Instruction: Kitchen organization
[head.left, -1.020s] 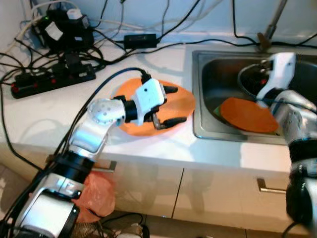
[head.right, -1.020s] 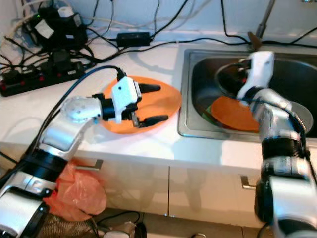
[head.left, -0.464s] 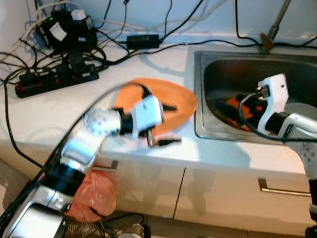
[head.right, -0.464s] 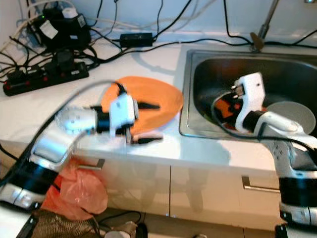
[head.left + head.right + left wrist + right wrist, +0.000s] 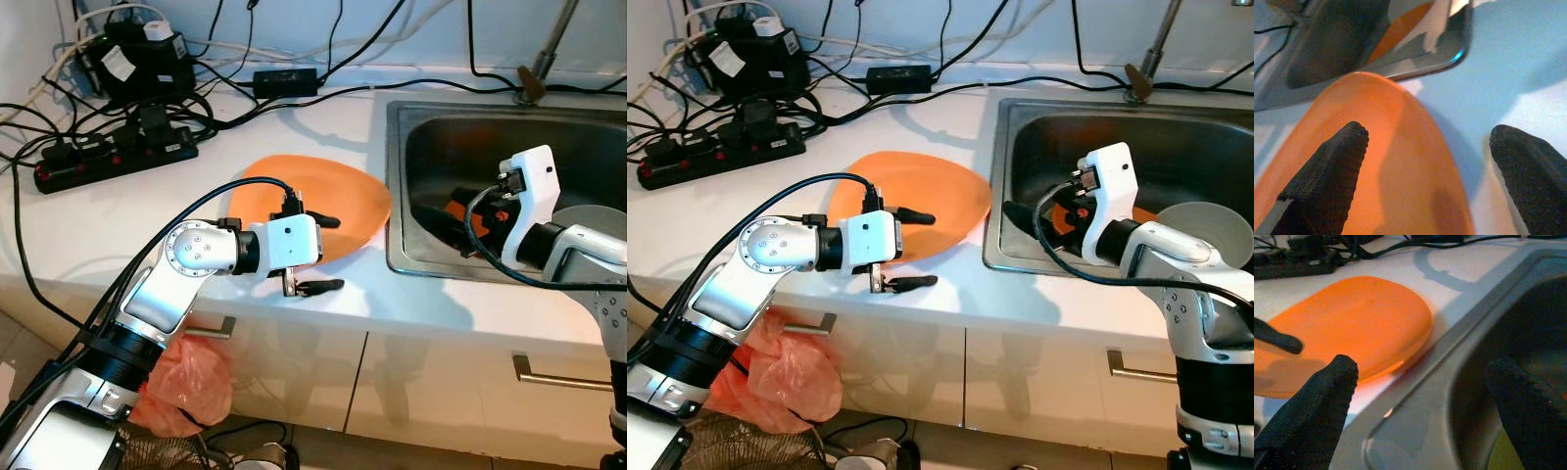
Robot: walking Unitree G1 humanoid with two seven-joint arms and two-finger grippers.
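An orange plate (image 5: pixel 323 191) lies on the white counter just left of the steel sink (image 5: pixel 394 257). My left gripper (image 5: pixel 328 255) hovers open at the plate's near edge, one finger over the plate (image 5: pixel 1376 166), the other over bare counter, holding nothing. My right gripper (image 5: pixel 443 223) is above the sink's left part, open and empty, pointing toward the counter plate (image 5: pixel 1352 325). A second orange piece (image 5: pixel 460 208) shows in the sink behind that arm, mostly hidden. A grey bowl (image 5: pixel 1205 223) sits in the sink at the right.
A black power strip (image 5: pixel 113 157), a charger (image 5: pixel 137 64) and tangled cables crowd the counter's back left. The faucet stem (image 5: pixel 537 69) rises behind the sink. Below the counter edge are cabinet handles (image 5: pixel 558 372) and an orange bag (image 5: pixel 191 387).
My left gripper has drawn back from over the plate's middle to its near edge. My right gripper has moved across to the sink's left part.
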